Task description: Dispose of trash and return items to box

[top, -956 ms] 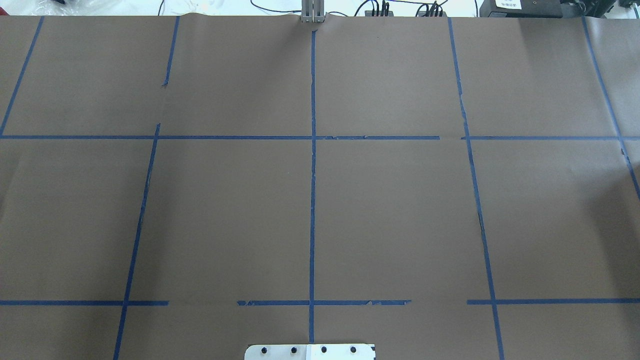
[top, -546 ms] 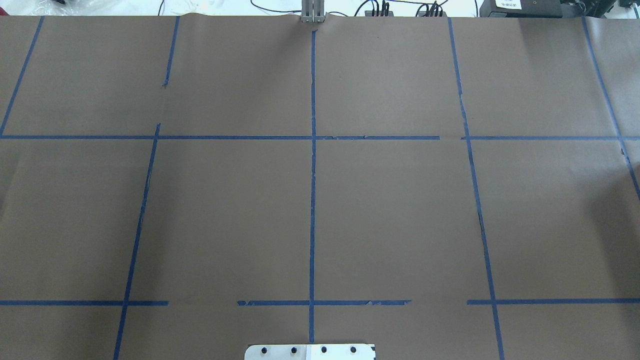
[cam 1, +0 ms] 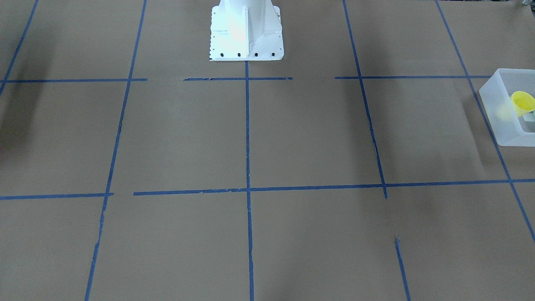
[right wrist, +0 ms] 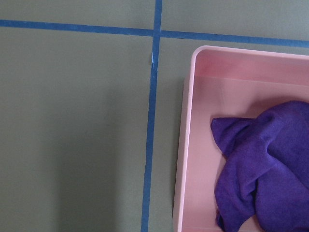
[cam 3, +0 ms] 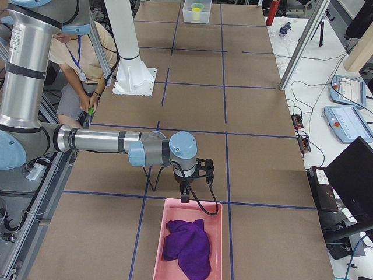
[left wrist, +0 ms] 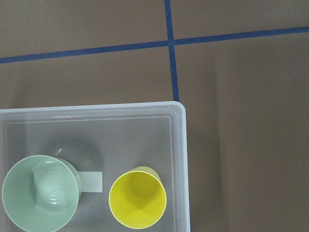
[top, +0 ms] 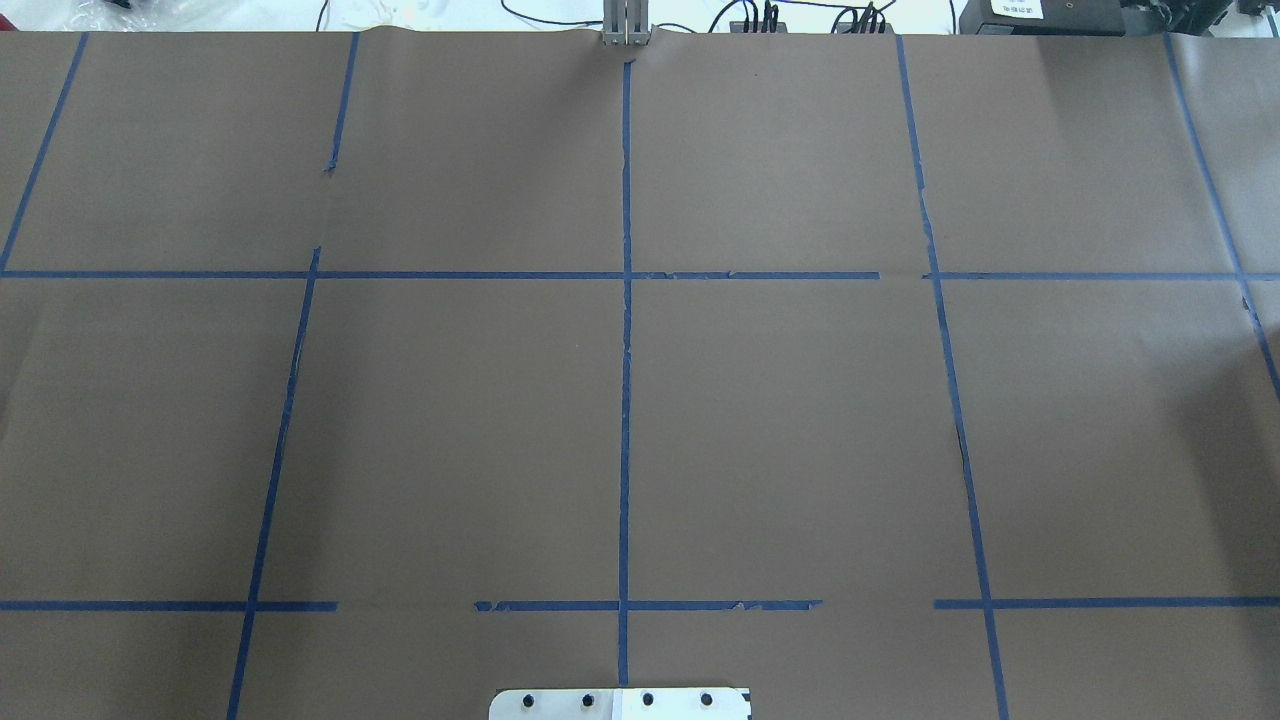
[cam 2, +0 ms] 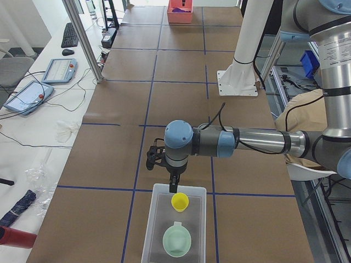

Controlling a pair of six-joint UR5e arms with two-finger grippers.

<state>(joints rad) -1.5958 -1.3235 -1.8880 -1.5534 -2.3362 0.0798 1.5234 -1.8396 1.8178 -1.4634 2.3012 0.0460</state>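
The translucent box (left wrist: 178,145) holds the yellow cup (left wrist: 137,199) and the mint-green bowl (left wrist: 41,193), both upright, with the bowl's handle (left wrist: 90,181) between them. In the exterior left view the left gripper (cam 2: 174,186) hangs just above the box (cam 2: 154,219) at its edge, beside the cup (cam 2: 180,202) and bowl (cam 2: 177,240). I cannot tell whether it is open or shut. In the exterior right view the right gripper (cam 3: 184,197) hangs over the rim of a pink bin (cam 3: 161,245); I cannot tell its state either. The box (cam 1: 499,121) and cup (cam 1: 522,102) also show at the front view's right edge.
The pink bin (right wrist: 186,145) holds a purple cloth (right wrist: 265,164). The robot's white base (cam 1: 245,29) stands at the table's edge. Brown paper with blue tape lines (top: 625,400) covers the table. Operators' tablets and cables lie beyond the far edge (cam 3: 349,122).
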